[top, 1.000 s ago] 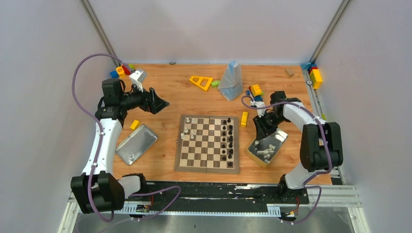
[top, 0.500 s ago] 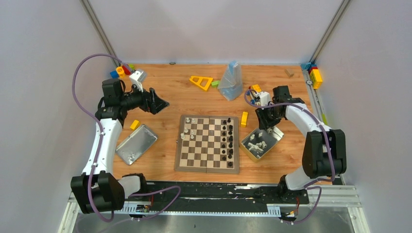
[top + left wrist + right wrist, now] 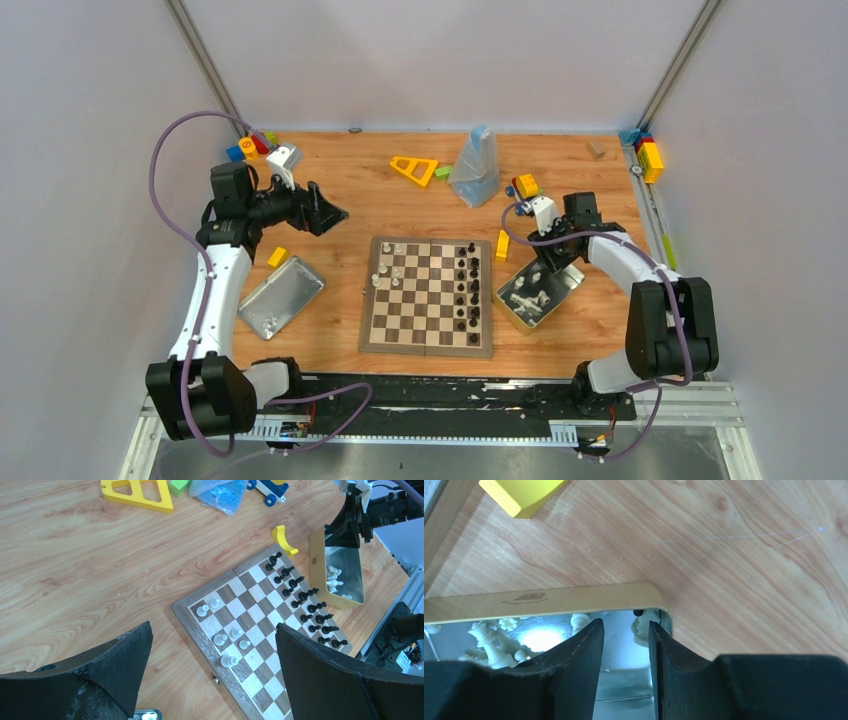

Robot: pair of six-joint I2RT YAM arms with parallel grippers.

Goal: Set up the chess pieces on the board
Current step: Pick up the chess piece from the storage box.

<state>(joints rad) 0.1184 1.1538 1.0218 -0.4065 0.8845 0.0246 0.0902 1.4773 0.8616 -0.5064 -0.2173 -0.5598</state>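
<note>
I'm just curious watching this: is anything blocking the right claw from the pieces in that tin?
Nothing visible does. The right gripper hangs open over the tin box's corner, and the white chess pieces lie uncovered just below it.

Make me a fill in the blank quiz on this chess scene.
Black chess pieces line the board's ____ edge in the top view.
The silver lid lies ____ of the board.
The left hand is wide ____; the right hand hovers over the tin box.
Missing: right, left, open.
</note>
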